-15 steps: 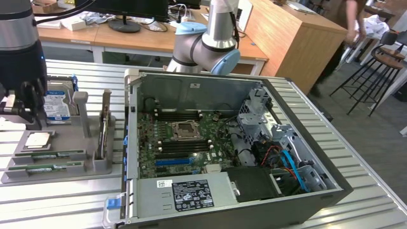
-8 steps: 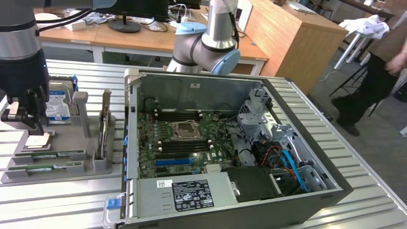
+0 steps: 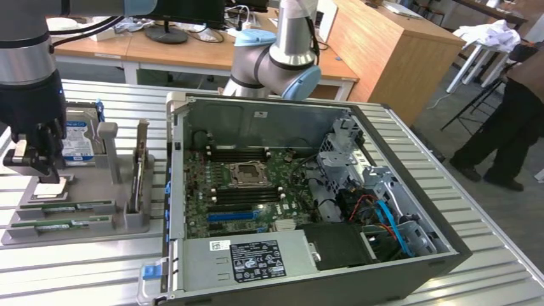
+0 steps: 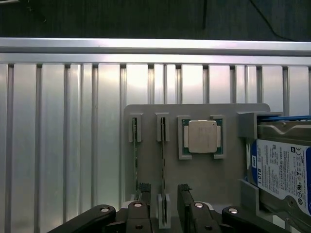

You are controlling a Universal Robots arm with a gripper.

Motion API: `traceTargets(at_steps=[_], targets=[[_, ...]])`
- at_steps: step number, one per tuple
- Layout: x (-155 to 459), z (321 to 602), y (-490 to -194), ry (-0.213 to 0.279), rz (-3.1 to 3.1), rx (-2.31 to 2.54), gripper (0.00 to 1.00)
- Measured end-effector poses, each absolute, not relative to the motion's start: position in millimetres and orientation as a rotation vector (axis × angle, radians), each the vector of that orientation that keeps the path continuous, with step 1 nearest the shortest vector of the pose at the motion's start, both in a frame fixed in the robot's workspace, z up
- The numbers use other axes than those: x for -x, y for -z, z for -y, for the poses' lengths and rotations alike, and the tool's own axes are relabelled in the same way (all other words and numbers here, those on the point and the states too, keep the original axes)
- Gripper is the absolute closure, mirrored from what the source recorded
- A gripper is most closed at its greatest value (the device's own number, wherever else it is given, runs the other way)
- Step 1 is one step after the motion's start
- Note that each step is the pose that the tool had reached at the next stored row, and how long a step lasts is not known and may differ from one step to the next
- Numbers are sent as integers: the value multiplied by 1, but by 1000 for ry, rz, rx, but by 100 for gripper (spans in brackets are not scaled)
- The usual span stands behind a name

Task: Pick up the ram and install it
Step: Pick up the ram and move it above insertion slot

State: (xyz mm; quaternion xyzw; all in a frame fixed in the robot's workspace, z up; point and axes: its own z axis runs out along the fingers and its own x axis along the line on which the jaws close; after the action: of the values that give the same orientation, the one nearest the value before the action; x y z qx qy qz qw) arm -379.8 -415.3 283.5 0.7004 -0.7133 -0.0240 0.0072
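Observation:
Two rams stand on edge in slots of the grey holder tray (image 4: 204, 179). In the exterior view they are thin green sticks with white labels, one ram (image 3: 66, 206) beside the other ram (image 3: 61, 224). My gripper (image 3: 34, 167) hangs above the tray at the exterior view's left. In the wrist view my gripper (image 4: 164, 196) is open. Its dark fingers (image 4: 143, 194) straddle the ram (image 4: 163, 155) nearer the processor without touching it, and the other ram (image 4: 135, 155) lies just outside them. The open computer case (image 3: 408, 255) shows its motherboard (image 3: 246, 191) with dark memory slots.
A square silver processor (image 4: 202, 137) and a hard drive (image 4: 284, 170) with a blue-white label share the tray. The case's tall walls stand right of the tray on the ribbed aluminium table (image 3: 76, 280). A person (image 3: 510, 121) stands at the far right.

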Motion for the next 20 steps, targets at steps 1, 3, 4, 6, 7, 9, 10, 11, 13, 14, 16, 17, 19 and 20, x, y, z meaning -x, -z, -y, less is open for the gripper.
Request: traceTargets(at_steps=[1,3,4,6,7,9,10,11,13,14,16,17,19,20], targets=[[380,415,-283,75,2231,-2190,64],[380,415,-281,75,2230,-2191,64],[380,415,-281,75,2230,-2191,64],[380,415,-279,75,2230,-2191,64],[380,415,-278,75,2230,-2191,64],[380,415,-277,75,2229,-2192,64],[380,415,-276,75,2229,-2192,64],[380,415,-276,75,2229,-2192,64],[380,415,-274,75,2229,-2192,64],[380,415,-273,75,2229,-2192,64],[380,415,-272,75,2228,-2193,64],[380,415,-271,75,2228,-2193,64],[380,415,-270,75,2228,-2193,64],[380,415,-269,75,2228,-2193,64]])
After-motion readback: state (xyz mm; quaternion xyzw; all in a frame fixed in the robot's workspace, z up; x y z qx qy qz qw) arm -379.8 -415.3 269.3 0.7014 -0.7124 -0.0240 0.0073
